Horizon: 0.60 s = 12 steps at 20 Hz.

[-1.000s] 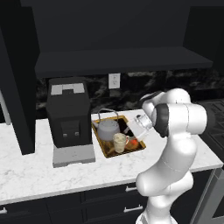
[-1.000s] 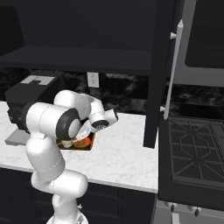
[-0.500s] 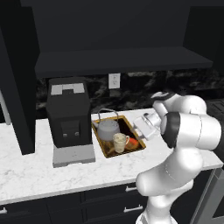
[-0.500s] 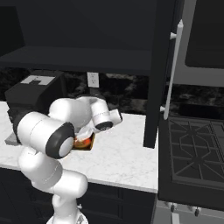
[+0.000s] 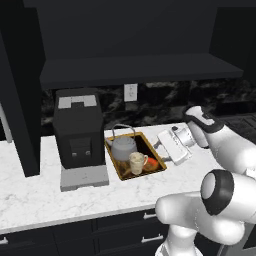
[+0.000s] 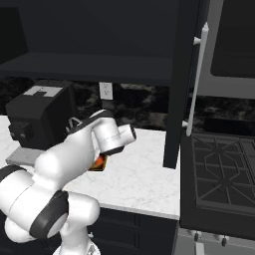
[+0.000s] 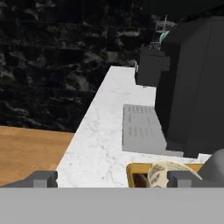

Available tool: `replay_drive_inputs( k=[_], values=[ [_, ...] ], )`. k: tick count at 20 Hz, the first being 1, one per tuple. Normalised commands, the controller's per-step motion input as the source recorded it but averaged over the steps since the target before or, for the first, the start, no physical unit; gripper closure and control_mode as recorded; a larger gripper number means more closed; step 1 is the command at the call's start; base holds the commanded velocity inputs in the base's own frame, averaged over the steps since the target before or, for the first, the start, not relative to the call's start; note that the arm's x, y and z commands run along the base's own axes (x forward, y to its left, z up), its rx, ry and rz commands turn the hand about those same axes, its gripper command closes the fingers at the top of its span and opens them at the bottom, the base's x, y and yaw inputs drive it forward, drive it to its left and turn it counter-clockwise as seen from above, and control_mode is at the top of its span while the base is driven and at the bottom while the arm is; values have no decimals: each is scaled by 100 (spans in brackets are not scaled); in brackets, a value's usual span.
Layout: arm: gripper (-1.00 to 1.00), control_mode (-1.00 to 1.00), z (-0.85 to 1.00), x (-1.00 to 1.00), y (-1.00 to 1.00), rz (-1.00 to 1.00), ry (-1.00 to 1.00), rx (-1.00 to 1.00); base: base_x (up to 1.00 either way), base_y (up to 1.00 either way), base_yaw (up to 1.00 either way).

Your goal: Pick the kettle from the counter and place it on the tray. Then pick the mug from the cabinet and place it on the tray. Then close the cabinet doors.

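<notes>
The arm is bent low over the counter [image 5: 30, 200], its hand levelled sideways at three o'clock of the tray [image 5: 146, 143]. The gripper [image 5: 158, 146] is seen spread wide, nothing held between its fingertips [image 7: 43, 178]. The kettle [image 5: 123, 147] and mug [image 5: 136, 161] stand on the tray. The cabinet doors [image 6: 184, 79] are open.

Grey kettle [image 5: 123, 147], cream mug [image 5: 137, 162], gold-rimmed tray [image 5: 149, 146], white-veined counter [image 5: 45, 196].

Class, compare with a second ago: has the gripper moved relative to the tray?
Yes. The gripper has drawn back rightward off the tray, away from the mug.
</notes>
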Motion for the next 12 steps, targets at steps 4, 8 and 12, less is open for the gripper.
replay_drive_inputs(
  k=[4,8,12],
  values=[
    [-100,-100,47,-51,6,-1,-12,0,0,0,0],
    [-100,-100,40,-52,2,0,-8,-2,0,0,0],
    [-100,-100,43,-42,8,0,-2,0,0,0,0]
  ],
)
